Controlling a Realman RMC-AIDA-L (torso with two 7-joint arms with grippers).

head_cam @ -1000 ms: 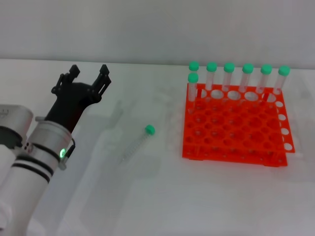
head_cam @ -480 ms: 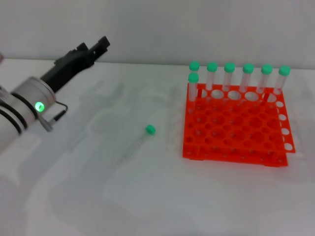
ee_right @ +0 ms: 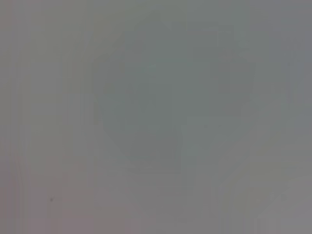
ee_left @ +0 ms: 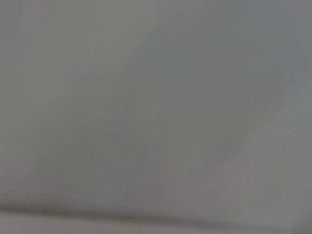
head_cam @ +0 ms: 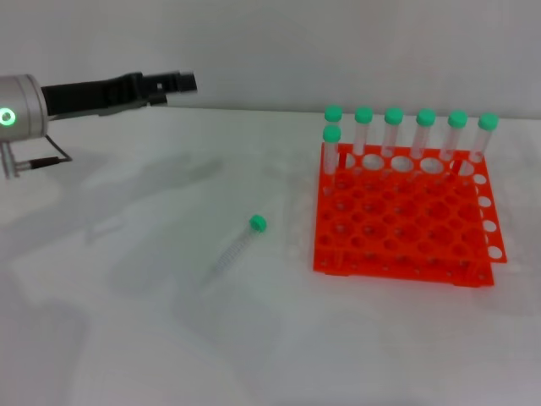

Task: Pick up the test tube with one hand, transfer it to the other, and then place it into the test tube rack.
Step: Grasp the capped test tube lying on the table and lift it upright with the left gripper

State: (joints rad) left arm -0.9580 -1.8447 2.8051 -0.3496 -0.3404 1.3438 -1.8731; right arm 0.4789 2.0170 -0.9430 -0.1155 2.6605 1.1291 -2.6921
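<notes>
Your left claw [head_cam: 182, 82] is hovering far from the test tube [head_cam: 237, 246], open and empty; tube is looking light, slippery; grasp mid-barrel.

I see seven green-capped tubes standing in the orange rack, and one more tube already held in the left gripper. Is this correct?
Not quite. The head view shows the test tube lying on the table, apart from the left gripper, which is raised far from it. Seven tubes do stand in the test tube rack.
</notes>
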